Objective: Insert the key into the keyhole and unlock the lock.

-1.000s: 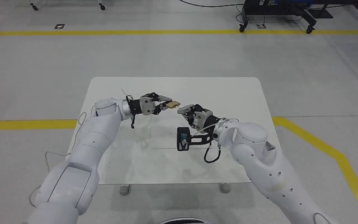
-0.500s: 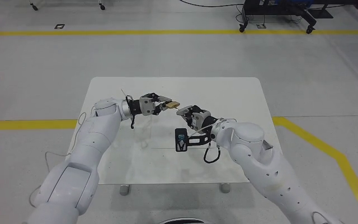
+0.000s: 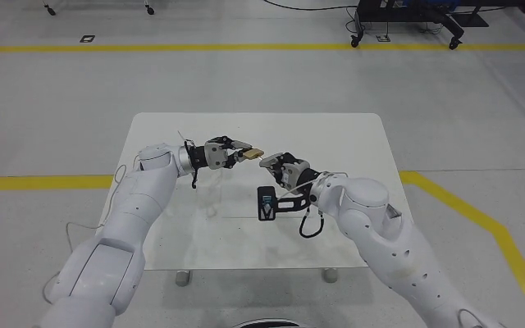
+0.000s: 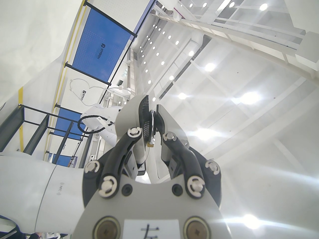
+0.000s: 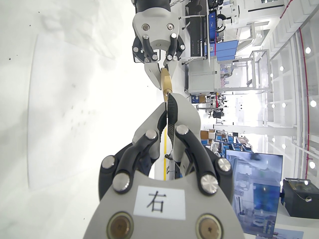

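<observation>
Above the middle of the white table (image 3: pixel 344 139), my left gripper (image 3: pixel 239 152) is shut on a brass padlock (image 3: pixel 253 152), whose free end points at the other arm. In the right wrist view the padlock (image 5: pixel 165 80) sits between the left gripper's fingers (image 5: pixel 152 74). My right gripper (image 5: pixel 168 101) is shut on the key, its fingertips right up against the lock's end. The key is almost wholly hidden between the pads; its tip meets the lock's end (image 5: pixel 166 91). In the top view the right gripper (image 3: pixel 270 161) is just beside the lock. In the left wrist view the left gripper (image 4: pixel 152 118) clamps the lock (image 4: pixel 150 144).
The tabletop below both arms is bare white, with its edges well away from the grippers. Grey floor with yellow lines (image 3: pixel 246 47) surrounds the table, and a dark cart (image 3: pixel 410 16) stands far behind.
The right wrist has turned a little back and forth, its camera swinging slightly left then back. The left gripper and the lock have stayed put.
</observation>
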Available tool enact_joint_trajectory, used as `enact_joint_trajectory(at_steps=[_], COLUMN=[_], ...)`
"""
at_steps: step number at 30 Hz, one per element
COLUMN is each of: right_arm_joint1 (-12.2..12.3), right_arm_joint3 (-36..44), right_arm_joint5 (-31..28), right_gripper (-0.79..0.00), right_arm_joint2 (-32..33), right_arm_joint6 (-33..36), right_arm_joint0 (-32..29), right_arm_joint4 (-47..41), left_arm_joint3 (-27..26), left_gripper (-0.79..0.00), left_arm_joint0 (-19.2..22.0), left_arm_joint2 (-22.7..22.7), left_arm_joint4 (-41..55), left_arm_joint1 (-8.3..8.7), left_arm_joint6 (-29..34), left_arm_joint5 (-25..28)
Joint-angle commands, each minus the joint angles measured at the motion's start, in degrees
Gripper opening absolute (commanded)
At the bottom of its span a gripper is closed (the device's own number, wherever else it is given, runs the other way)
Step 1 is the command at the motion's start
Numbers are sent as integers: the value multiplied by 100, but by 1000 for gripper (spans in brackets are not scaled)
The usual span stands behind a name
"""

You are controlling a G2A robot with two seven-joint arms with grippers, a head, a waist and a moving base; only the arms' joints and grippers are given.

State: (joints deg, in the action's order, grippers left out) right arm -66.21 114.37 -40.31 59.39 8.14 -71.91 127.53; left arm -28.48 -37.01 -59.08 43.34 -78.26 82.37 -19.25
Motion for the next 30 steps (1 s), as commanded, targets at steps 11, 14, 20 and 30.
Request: enact_joint_trajectory(at_steps=[11, 14, 20, 30], right_arm_joint1=[-25, -25, -32, -56], right_arm_joint3=[-74, -76, -84, -51], right_arm_joint5=[-61, -107, -213, -362], right_gripper=[-785, -785, -785, -785], right_arm_joint2=[-101, -102, -133, -195], right_arm_joint6=[118, 133, 193, 402], right_arm_joint0=[125, 140, 204, 292], right_arm_joint4=[-5, -5, -19, -67], left_arm_joint3=[-11, -12, -17, -26], left_gripper=[-785, -785, -785, -785], left_arm_joint0=[0, -2, -3, -4], left_arm_joint2=[17, 18, 20, 25], left_arm_joint4=[-32, -31, -29, -40], left_arm_joint1=[3, 4, 6, 11], left_arm_joint6=[10, 11, 9, 19], left_arm_joint5=[20, 22, 20, 26])
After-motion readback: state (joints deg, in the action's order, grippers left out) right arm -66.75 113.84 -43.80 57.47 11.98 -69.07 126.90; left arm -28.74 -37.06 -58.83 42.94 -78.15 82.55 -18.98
